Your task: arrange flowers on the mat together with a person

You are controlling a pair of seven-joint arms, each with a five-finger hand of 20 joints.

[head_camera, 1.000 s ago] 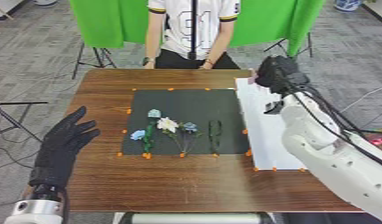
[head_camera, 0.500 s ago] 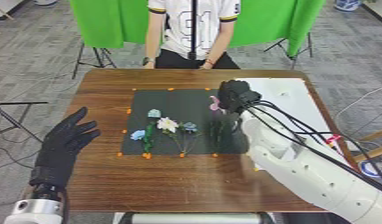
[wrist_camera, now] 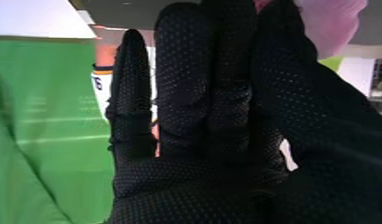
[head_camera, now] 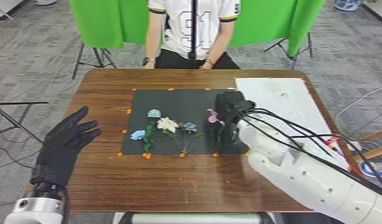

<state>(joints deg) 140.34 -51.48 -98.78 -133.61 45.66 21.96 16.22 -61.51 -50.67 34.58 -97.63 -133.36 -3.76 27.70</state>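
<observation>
While the robot's right hand is hanging over the right part of the dark mat, its fingers and thumb are holding a pink flower in a narrow pinch, though I'm not seeing exactly where they are gripping it. The left hand is waiting beside the mat, its fingers relaxed and apart.

What's worrying me is the landing: if the hand is letting go too high or a little tilted, the bloom could be rolling or ending up crooked. A low sweep towards the middle could be dragging the white flower or the blue flower out of line, and a petal sticking to the glove could be pulling the new one askew.

The pink bloom is looking soft and thin-petalled, paler where the light is catching it. It is showing at the hand's left side in the head view, while the glove is hiding its stem.
</observation>
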